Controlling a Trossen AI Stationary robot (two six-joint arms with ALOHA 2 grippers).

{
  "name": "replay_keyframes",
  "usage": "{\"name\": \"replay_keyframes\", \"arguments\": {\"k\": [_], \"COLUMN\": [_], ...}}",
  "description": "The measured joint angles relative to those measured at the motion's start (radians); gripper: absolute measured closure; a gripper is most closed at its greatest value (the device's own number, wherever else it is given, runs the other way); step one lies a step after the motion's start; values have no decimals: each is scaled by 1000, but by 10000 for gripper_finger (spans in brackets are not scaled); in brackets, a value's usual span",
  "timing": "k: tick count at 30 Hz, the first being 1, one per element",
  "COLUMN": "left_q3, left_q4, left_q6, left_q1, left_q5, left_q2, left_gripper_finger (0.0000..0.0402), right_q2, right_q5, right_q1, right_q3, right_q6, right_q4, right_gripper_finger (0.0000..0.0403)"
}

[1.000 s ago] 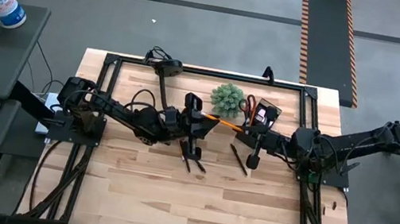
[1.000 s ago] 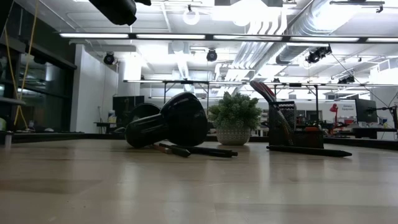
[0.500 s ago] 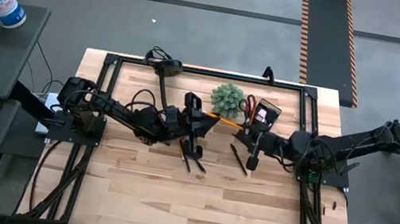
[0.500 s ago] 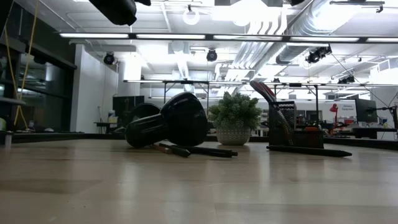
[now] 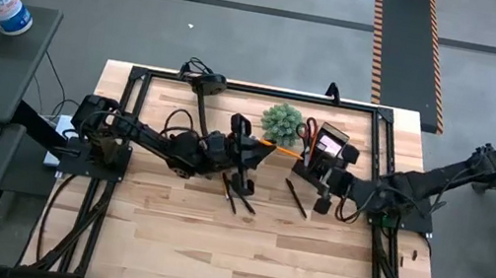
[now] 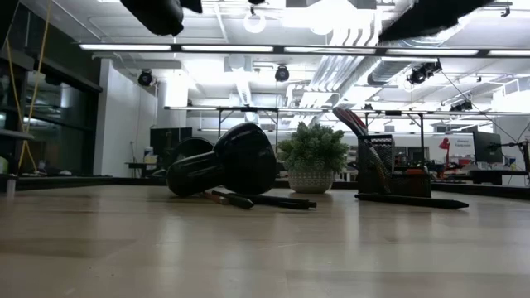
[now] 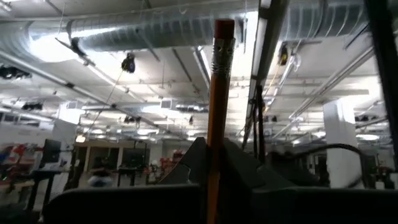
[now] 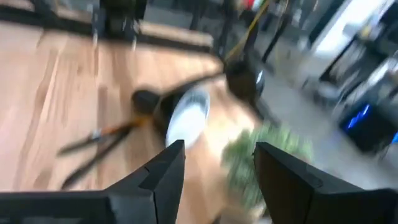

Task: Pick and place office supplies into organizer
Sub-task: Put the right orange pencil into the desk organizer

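Observation:
The black organizer (image 5: 324, 153) stands at the far right of the table, with red-handled scissors (image 5: 307, 129) upright in it. My left gripper (image 5: 251, 152) is just left of it, shut on an orange pencil (image 5: 276, 149) that reaches toward the organizer. My right gripper (image 5: 323, 181) hovers open at the organizer's near right side with nothing between its fingers (image 8: 163, 174). Loose pencils (image 5: 237, 195) and a dark pen (image 5: 296, 197) lie flat on the table in front. My left gripper pinches the orange pencil's shaft (image 7: 214, 134) between its two fingers, well back from the eraser end (image 7: 222, 37). The fingers come tilted well upward from the table's left. The pencil sticks out ahead of them, lifted clear of the table, eraser end leading.
A green plant in a white pot (image 5: 282, 121) stands just left of the organizer. A black desk lamp (image 6: 224, 161) lies under my left arm, its base (image 5: 202, 80) at the far edge. The table's near half is bare wood (image 5: 239, 257).
My right gripper has drawn back from the organizer toward the table's right and near edges, and its fingers now stand wider apart. In the low view a dark part of an arm has come in at the top right. My left gripper and its pencil have kept still.

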State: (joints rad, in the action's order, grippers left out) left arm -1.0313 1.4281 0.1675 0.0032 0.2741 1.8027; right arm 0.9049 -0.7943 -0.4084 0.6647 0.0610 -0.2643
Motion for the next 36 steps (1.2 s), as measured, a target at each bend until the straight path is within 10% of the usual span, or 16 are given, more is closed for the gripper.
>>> {"name": "replay_keyframes", "arguments": {"k": [10,36], "left_q3": [-97,-372], "left_q4": [-112,-585], "left_q6": [-124,-132], "left_q1": [114,167], "left_q5": [-19,55], "left_q2": [150,409], "left_gripper_finger": [390,386], "right_q2": [-9,-9], "right_q5": [-103,-210], "right_q1": [-168,-352], "right_q3": [0,0], "right_q6": [463,526], "right_q4": [-370,-361], "right_gripper_finger": [222,226]}}
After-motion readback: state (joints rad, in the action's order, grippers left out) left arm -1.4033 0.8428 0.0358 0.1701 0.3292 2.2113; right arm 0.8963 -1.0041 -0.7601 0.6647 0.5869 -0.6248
